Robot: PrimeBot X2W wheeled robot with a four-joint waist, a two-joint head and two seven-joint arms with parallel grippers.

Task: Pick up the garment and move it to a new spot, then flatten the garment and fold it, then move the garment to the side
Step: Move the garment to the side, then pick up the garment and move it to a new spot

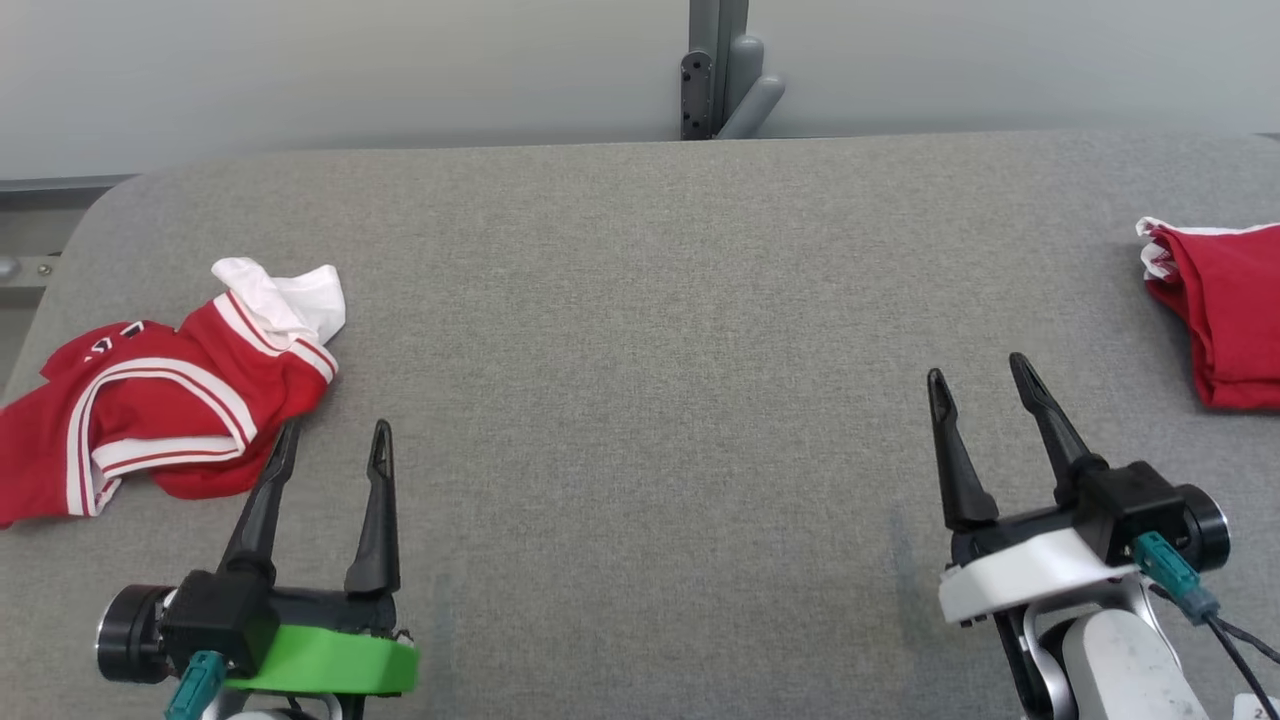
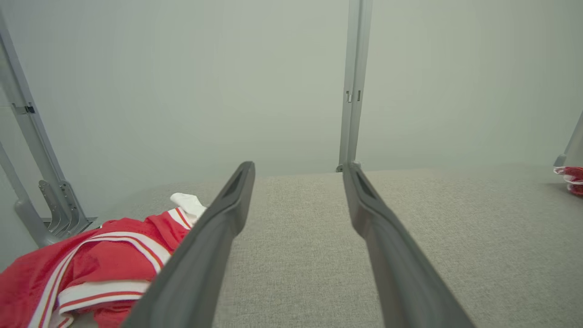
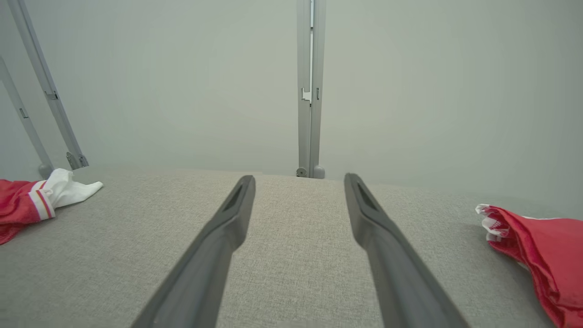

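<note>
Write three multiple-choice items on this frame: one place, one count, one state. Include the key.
1. Where on the table does the crumpled garment lie?
A) the robot's left side
B) the centre
C) the robot's right edge

2. How many red garments are on the table?
A) one
B) two
C) three

3. What state are the left gripper and right gripper in?
A) both open and empty
B) left shut on cloth
C) both shut

Key:
1 A: in the head view it lies beside the left gripper.
2 B: there is the crumpled one, plus a folded garment at the right edge.
3 A: each gripper's fingers are spread with nothing between them.
</note>
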